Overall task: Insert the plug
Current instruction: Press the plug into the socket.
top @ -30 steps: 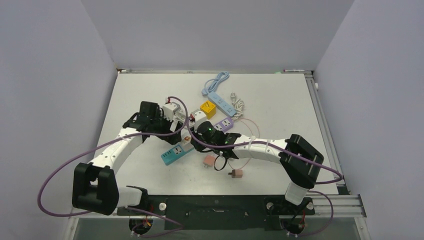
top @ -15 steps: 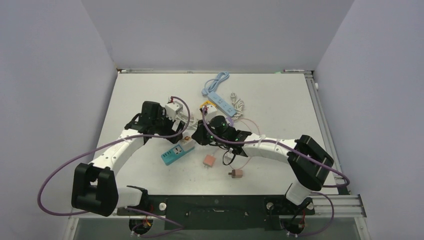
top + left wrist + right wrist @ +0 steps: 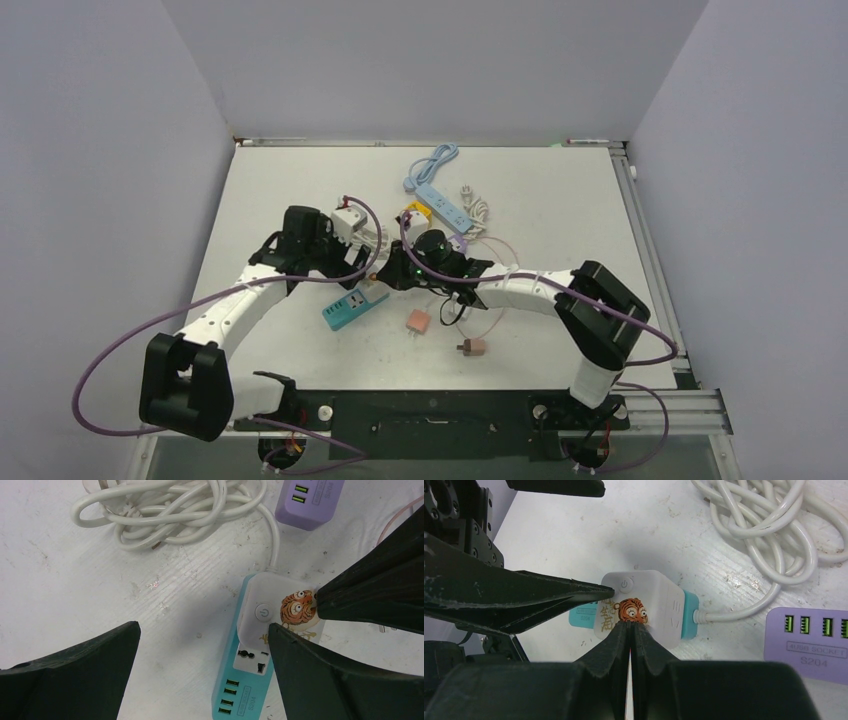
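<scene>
Right gripper, fully closed, is touching the tiger sticker on the white plug atop the teal strip. Left gripper is hovering wide open above.

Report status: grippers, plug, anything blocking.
Left fingers open above teal strip. Right fingers shut, tips touching white tiger-sticker plug atop strip. Cord coil nearby, not blocking.
</scene>
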Action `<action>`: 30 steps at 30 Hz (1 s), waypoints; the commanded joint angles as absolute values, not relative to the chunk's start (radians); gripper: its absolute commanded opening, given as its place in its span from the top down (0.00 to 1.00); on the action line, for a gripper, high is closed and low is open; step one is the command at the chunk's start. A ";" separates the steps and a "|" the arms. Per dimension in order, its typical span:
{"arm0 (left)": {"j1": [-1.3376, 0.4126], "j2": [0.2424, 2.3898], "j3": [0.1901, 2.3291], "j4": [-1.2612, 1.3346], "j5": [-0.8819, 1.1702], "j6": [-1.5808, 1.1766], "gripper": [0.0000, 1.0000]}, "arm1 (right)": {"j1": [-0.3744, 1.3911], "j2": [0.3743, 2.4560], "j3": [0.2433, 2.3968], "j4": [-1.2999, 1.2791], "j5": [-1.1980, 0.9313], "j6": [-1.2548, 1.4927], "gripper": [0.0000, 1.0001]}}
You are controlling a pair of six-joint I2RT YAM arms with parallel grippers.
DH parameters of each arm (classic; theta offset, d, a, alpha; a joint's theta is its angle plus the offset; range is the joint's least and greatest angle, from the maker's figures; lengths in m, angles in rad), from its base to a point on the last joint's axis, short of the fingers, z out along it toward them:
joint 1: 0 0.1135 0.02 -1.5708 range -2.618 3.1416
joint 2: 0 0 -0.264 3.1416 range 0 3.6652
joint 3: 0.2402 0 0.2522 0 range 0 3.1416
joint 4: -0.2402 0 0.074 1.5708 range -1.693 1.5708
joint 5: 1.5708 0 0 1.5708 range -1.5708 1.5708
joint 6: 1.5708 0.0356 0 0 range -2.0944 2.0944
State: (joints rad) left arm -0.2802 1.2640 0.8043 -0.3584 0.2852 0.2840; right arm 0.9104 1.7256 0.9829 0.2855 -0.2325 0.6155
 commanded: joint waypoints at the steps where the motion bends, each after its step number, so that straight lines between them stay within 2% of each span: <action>1: -0.290 1.272 0.759 -0.437 0.275 0.329 0.00 | 0.921 1.747 1.022 0.286 -0.225 0.605 0.95; 8: -0.290 1.269 0.749 -0.449 0.281 0.365 0.10 | 0.951 1.753 1.002 0.169 -0.129 0.575 0.95; 14: -0.294 1.276 0.734 -0.452 0.281 0.392 0.14 | 0.977 1.767 0.962 0.089 -0.073 0.554 0.95; 19: -0.332 1.300 0.711 -0.451 0.238 0.412 0.24 | 0.983 1.773 0.937 0.079 -0.049 0.545 0.95; 30: -0.334 1.295 0.706 -0.468 0.192 0.424 0.26 | 0.989 1.776 0.967 0.054 -0.041 0.525 0.93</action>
State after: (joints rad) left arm -0.3305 1.2613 0.7765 -0.2871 0.2970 0.3641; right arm 0.9783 1.7390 0.9905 0.2859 -0.0666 0.5716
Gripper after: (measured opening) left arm 0.731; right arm 0.059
